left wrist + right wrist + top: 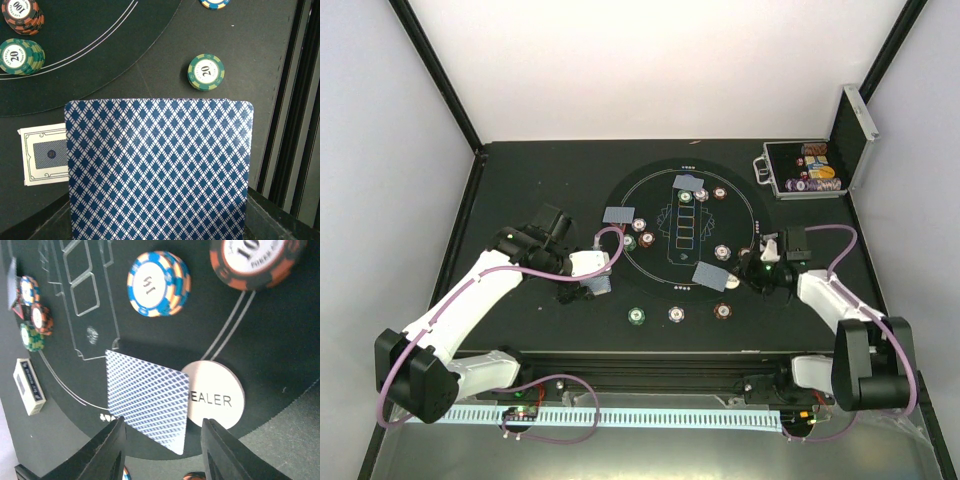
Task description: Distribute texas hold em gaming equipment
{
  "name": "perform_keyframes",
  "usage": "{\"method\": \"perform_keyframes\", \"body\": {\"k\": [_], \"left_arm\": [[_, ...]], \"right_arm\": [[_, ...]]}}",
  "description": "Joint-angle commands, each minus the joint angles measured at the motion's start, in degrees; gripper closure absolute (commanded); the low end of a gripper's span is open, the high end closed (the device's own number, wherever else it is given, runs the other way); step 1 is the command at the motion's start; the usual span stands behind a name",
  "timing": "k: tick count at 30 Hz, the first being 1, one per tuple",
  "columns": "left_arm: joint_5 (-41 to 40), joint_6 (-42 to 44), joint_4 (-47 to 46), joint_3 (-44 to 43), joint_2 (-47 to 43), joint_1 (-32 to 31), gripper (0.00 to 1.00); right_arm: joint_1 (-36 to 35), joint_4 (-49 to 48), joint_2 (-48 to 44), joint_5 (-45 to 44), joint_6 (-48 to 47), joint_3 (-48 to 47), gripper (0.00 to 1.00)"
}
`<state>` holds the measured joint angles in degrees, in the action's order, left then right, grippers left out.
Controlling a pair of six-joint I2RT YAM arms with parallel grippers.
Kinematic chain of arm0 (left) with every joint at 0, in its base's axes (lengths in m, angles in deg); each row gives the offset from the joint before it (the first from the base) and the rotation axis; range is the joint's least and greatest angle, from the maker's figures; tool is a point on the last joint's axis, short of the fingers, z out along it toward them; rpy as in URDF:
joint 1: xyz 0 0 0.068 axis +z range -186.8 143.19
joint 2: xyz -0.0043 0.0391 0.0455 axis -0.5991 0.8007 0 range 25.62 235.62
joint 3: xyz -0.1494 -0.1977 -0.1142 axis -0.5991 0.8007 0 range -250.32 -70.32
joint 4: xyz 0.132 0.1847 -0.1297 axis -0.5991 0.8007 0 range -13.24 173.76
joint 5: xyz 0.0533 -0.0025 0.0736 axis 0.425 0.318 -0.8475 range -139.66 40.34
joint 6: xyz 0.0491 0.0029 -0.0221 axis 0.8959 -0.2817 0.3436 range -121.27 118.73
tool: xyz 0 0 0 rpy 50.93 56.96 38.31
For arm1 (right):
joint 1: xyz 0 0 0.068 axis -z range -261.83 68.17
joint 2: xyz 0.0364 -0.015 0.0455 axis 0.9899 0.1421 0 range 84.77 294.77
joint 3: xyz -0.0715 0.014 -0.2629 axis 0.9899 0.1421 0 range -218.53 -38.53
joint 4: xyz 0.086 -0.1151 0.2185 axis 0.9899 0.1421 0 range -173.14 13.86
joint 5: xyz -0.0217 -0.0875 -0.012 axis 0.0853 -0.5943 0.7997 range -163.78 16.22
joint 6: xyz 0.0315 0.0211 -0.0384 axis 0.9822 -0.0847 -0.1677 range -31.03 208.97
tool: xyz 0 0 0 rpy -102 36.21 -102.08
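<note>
My left gripper point(592, 287) is shut on playing cards point(157, 170) with a blue diamond back that hide its fingers. It hovers left of the round mat point(660, 275). A green 20 chip stack point(206, 71) lies ahead of it. My right gripper point(162, 426) is open, its fingers on either side of the near corner of a face-down card point(147, 402). That card overlaps a white DEALER disc point(217, 396). In the top view the right gripper point(742, 272) is at the mat's right edge. Other cards point(620, 215) point(690, 182) lie on the mat.
Chip stacks sit around the mat: blue point(159, 283), red-brown point(255, 260), and three along the near edge point(676, 314). A card box point(45, 155) lies on the table behind the held cards. The silver-edged case point(810, 170) stands open at back right.
</note>
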<state>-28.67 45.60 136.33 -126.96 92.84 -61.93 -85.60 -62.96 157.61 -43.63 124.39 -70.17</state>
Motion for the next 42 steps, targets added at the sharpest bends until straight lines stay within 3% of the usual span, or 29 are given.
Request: {"method": "perform_keyframes", "body": {"k": [1,5,9,16,24,28,42], "left_arm": [[0.84,0.85,0.28,-1.34,-0.37,0.16,0.98],[1.14,0.9,0.18,-1.36,-0.34,0.16,0.98],[1.65,0.77,0.15,-1.4,-0.11,0.16,0.98],[1.51,0.85,0.18,-1.35,-0.2,0.16,0.98],[1.55,0.75,0.46,-1.52,-0.4,0.17,0.98],[1.4,0.76,0.63,-1.54,-0.75,0.16,0.98],[1.24,0.82,0.9,-1.72,-0.75,0.16,0.99]], "right_arm": [[-1.33,2.69,-4.13,-1.9,0.88,-2.1,0.54],[-9.04,-1.48,-6.83,1.95,6.64,-2.51,0.4],[-20.49,-12.68,-6.59,4.36,16.24,-2.77,0.26],[-36.5,-26.79,1.94,6.04,24.77,-9.37,0.16],[-46.14,-31.77,12.65,7.17,25.93,-17.77,0.16],[-47.3,-34.5,16.9,8.43,27.08,-19.85,0.16],[-48.17,-42.59,27.31,13.62,30.39,-23.38,0.33]]}}
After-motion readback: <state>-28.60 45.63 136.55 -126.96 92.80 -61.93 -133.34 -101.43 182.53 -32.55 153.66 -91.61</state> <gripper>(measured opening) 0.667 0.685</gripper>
